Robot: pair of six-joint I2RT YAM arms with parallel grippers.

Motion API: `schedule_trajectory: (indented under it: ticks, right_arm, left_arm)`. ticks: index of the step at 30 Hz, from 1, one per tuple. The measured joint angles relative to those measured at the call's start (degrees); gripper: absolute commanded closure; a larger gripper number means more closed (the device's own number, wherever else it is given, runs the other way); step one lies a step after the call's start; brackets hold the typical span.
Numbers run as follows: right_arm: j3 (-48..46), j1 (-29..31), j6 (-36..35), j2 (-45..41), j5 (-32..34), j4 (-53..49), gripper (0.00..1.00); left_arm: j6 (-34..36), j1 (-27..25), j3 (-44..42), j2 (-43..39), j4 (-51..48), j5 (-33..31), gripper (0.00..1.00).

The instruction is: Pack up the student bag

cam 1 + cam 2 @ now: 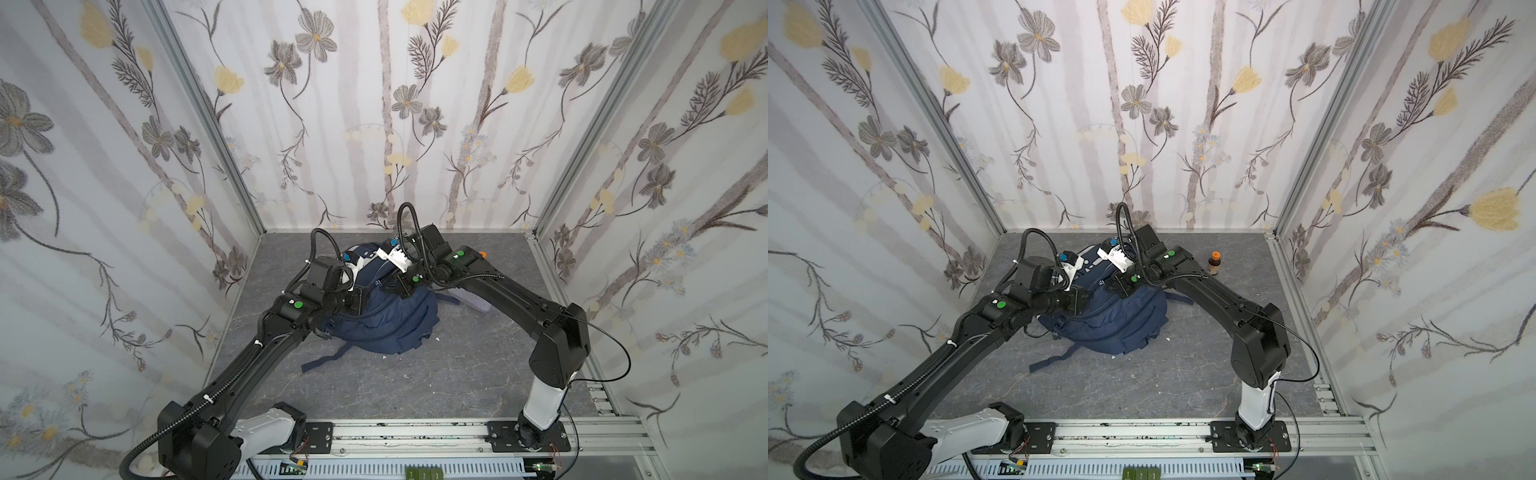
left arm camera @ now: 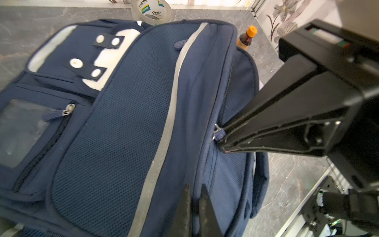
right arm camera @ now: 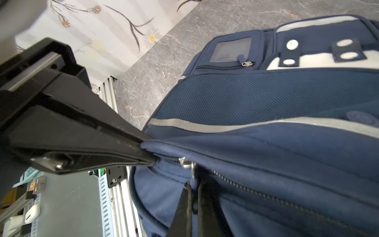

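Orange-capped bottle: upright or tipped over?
Upright. In a top view the bottle stands on its base on the table, orange cap uppermost, apart from the student bag.

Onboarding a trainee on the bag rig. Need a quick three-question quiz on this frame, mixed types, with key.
1. True or false: the small brown bottle with the orange cap lies inside the large navy blue fabric backpack.
2. The right claw is shut on: A a shoulder strap; B the blue zipper pull tab; C the bottle.
3. Fill in: the left wrist view shows a printed roll of clear ____ on the grey marbled table.
Key: 1 false, it stands upright on the table, apart from the backpack. 2 B. 3 tape.
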Motion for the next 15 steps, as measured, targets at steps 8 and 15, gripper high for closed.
schedule_trajectory:
  ticks: [8, 15]
  right_arm:
    - [-2.38, -1.51, -1.53, -0.42, 5.38, -2.71, 1.00]
    - [-3.21, -3.19, -3.34, -0.66, 6.19, -2.73, 1.00]
  left_arm:
    - [4.11, -0.81, 0.98, 0.96, 5.22, 1.11, 0.28]
    - [29.70, 1.03, -15.93, -12.50, 9.73, -2.36, 0.33]
